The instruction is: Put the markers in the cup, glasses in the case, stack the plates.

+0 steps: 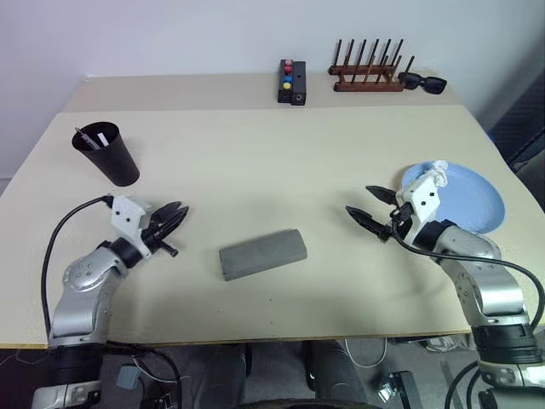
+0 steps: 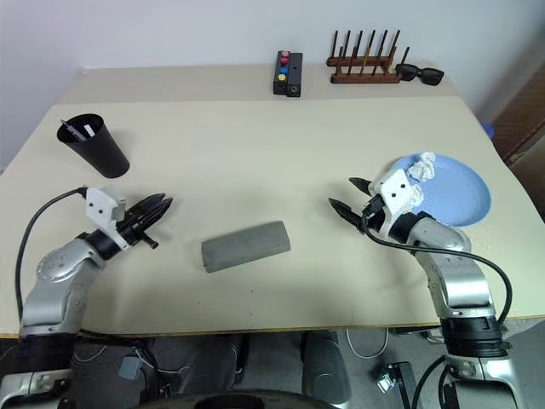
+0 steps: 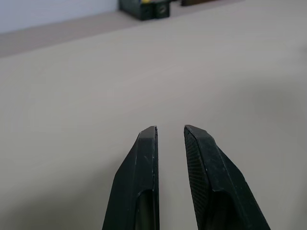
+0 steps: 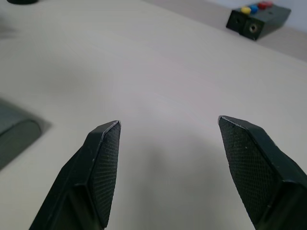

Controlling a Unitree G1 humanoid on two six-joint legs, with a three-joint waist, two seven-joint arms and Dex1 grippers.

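The black cup (image 1: pixel 108 155) stands at the far left of the table with the markers (image 1: pixel 94 136) leaning inside it. In the middle lies the grey case (image 1: pixel 261 253), its flap closed. The glasses are at the back right. A light blue plate (image 1: pixel 473 204) sits at the right with a crumpled white scrap (image 1: pixel 437 173) on its rim. My left gripper (image 1: pixel 181 211) hovers left of the case, with only a narrow gap and nothing between its fingers (image 3: pixel 144 163). My right gripper (image 1: pixel 358 199) is wide open and empty between the case and the plate.
Along the back edge are a small black box with coloured buttons (image 1: pixel 291 82), a wooden peg rack (image 1: pixel 366 75) and black sunglasses (image 1: pixel 423 82). The table's front edge runs just below both arms.
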